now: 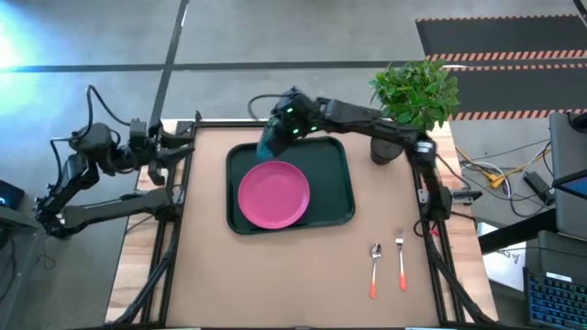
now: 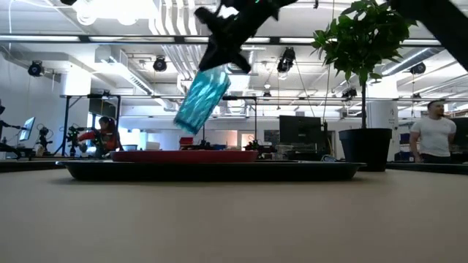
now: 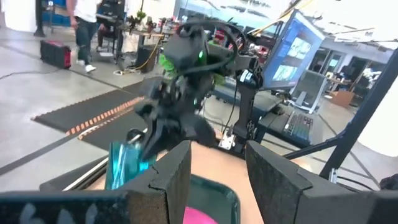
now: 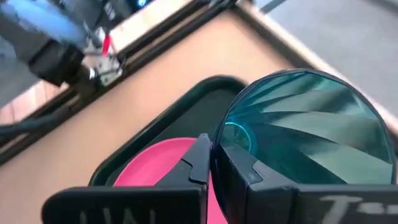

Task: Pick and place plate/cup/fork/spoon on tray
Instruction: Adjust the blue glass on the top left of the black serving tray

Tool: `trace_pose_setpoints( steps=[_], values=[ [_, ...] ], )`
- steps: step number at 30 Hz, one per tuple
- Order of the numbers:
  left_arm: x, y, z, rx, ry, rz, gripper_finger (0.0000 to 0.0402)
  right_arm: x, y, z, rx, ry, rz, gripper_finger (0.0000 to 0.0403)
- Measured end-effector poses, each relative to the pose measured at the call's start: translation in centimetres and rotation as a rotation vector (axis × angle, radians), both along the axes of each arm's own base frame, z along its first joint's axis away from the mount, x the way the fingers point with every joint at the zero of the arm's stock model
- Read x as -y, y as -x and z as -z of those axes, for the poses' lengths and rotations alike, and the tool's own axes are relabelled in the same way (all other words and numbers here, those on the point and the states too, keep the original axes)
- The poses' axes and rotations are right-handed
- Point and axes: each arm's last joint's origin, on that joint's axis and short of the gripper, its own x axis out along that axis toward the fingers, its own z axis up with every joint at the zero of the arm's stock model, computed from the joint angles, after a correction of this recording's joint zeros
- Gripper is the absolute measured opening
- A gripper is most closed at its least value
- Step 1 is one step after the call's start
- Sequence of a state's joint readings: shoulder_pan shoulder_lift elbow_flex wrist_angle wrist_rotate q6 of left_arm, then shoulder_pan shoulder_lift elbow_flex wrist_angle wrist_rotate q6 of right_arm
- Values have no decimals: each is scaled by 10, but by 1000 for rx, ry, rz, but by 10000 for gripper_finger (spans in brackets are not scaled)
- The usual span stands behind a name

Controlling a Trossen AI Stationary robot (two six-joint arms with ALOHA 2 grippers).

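Spoon [image 1: 375,267] nearest; cup [image 1: 271,143] in right gripper [image 1: 278,134].

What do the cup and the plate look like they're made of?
The cup, held by the right gripper: likely clear teal plastic, since its ribbed wall lets light through. The plate: probably opaque pink plastic with an even, smooth surface.

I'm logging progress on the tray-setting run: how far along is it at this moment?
Done: the plate lies on the tray. In hand: the right gripper holds the cup tilted in the air above the tray's far left corner, not yet set down. Left: the spoon and the fork lie on the table near the right edge, off the tray. The left gripper waits at the table's left edge.
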State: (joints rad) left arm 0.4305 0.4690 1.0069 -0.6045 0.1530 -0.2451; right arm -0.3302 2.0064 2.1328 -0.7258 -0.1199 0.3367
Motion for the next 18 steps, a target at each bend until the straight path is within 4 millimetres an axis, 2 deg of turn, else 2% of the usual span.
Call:
trace_pose_setpoints(
  steps=[6,10,18],
  values=[
    [-1,0,7,-67,28,-28,136,0,-46,29,30,-10,-106,9],
    [-1,1,8,-75,33,-31,136,0,-47,36,48,-49,-117,9],
    [-1,0,8,-76,33,-31,136,4,-41,24,-5,75,-63,9]
  ],
)
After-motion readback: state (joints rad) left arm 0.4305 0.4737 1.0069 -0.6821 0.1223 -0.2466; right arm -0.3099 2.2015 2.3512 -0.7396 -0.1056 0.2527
